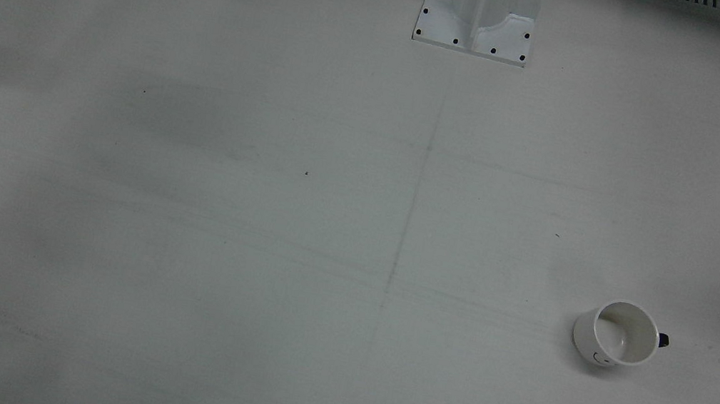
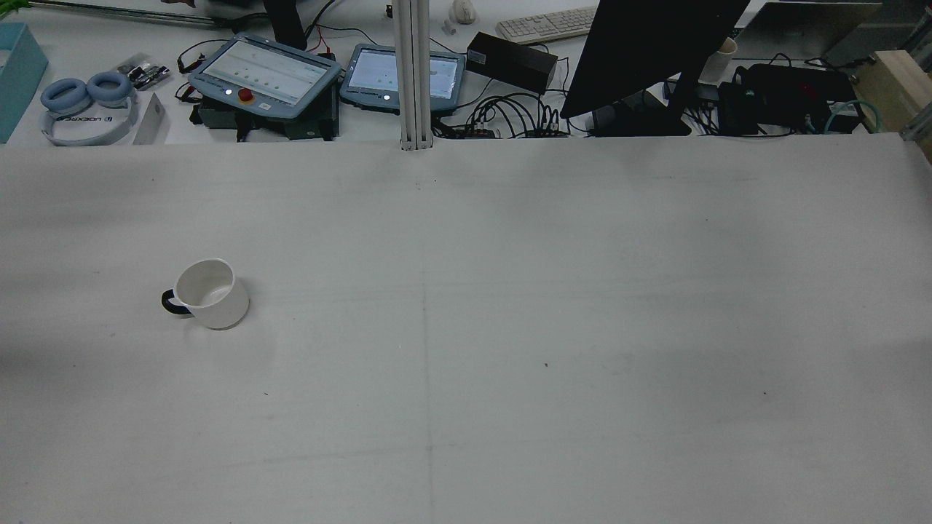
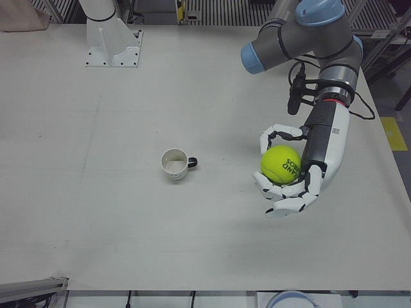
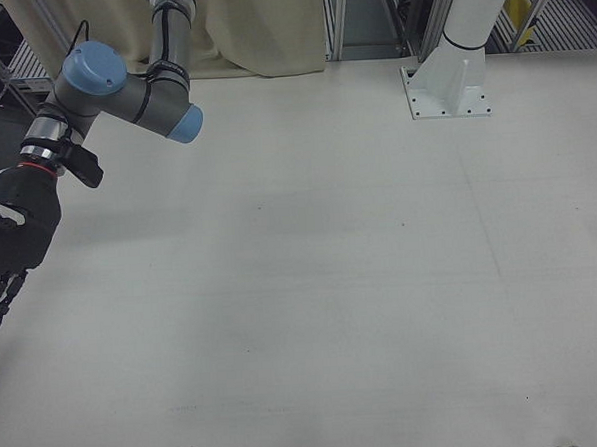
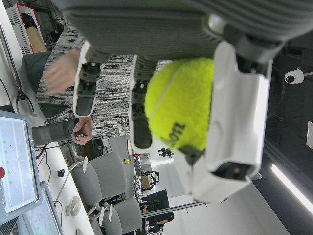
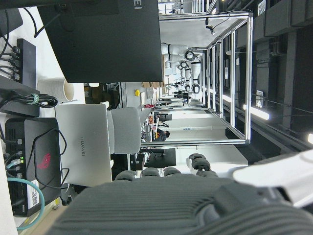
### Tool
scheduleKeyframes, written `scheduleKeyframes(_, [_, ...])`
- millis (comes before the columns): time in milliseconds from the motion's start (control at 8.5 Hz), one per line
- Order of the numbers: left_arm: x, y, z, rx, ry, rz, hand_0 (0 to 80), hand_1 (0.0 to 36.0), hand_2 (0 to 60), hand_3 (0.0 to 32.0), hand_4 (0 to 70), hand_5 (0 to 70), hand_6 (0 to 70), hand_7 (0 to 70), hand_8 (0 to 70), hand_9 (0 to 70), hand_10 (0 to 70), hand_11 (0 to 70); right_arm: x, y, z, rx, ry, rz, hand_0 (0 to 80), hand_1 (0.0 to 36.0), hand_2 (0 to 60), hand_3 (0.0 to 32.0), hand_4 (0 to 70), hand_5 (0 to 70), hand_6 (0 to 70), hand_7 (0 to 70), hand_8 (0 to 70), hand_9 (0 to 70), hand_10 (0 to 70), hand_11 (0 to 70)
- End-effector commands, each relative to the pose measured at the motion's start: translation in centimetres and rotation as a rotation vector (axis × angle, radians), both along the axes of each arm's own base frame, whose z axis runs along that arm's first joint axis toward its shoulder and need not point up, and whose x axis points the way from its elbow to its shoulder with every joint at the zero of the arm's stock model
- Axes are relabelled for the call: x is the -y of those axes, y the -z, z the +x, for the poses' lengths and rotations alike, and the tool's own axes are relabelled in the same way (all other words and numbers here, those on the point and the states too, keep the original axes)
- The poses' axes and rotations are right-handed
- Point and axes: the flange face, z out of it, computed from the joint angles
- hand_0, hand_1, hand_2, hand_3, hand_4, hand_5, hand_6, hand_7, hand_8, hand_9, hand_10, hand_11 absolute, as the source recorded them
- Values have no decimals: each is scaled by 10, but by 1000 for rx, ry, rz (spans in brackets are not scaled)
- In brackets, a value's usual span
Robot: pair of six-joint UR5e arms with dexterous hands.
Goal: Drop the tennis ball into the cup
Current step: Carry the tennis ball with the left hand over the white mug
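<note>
Covering nearly every frame, the white table (image 2: 510, 327) is the largest item; a faint seam runs down its centre in the rear view. At the top centre of the front view stands a white arm pedestal (image 1: 480, 11), bolted down. In the left-front view the left arm (image 3: 302, 32) reaches down from the upper right of the frame, and the left hand (image 3: 292, 173) sits at centre right, raised above the table with palm turned sideways; its fingers (image 3: 273, 136) are curled around the tennis ball (image 3: 280, 165), which rests in the palm. The left hand view confirms this hold, with the yellow-green ball filling the centre of the frame between white finger segments. In the right-front view the right arm (image 4: 121, 93) occupies the upper left, and the right hand (image 4: 9, 249) is cut by the left edge; whether it is spread or closed cannot be told, and nothing is seen held. The cup (image 2: 211, 293), white with a dark handle, stands upright and empty at centre left of the rear view, well apart from the ball.
</note>
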Motion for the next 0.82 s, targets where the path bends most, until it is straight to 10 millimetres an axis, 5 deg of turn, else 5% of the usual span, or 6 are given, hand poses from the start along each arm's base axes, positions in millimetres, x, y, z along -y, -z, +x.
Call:
scheduleKeyframes(0, [-6, -12, 0, -4, -2, 12, 800, 360, 600, 320, 0, 345, 700, 630, 486, 416, 159, 269, 0, 0, 0, 0, 0, 0, 0, 0, 0, 0, 0, 0, 0, 0, 0, 0, 0, 0])
scheduleKeyframes(118, [-16, -28, 10, -6, -19, 40, 800, 360, 600, 320, 0, 338, 700, 629, 482, 415, 159, 269, 0, 0, 0, 0, 0, 0, 0, 0, 0, 0, 0, 0, 0, 0, 0, 0, 0, 0])
scheduleKeyframes(353, [-21, -7, 88, -17, -151, 113, 800, 360, 600, 320, 2, 338, 700, 652, 490, 431, 169, 282, 0, 0, 0, 0, 0, 0, 0, 0, 0, 0, 0, 0, 0, 0, 0, 0, 0, 0])
scheduleKeyframes(471, [-30, -3, 144, -16, -237, 115, 800, 360, 600, 320, 17, 352, 700, 655, 501, 436, 169, 283, 0, 0, 0, 0, 0, 0, 0, 0, 0, 0, 0, 0, 0, 0, 0, 0, 0, 0])
scheduleKeyframes(706, [-47, 7, 214, 40, -320, 157, 800, 360, 600, 320, 1, 338, 700, 659, 493, 437, 167, 280, 0, 1, 0, 0, 0, 2, 0, 0, 0, 0, 0, 0, 0, 0, 0, 0, 0, 0])
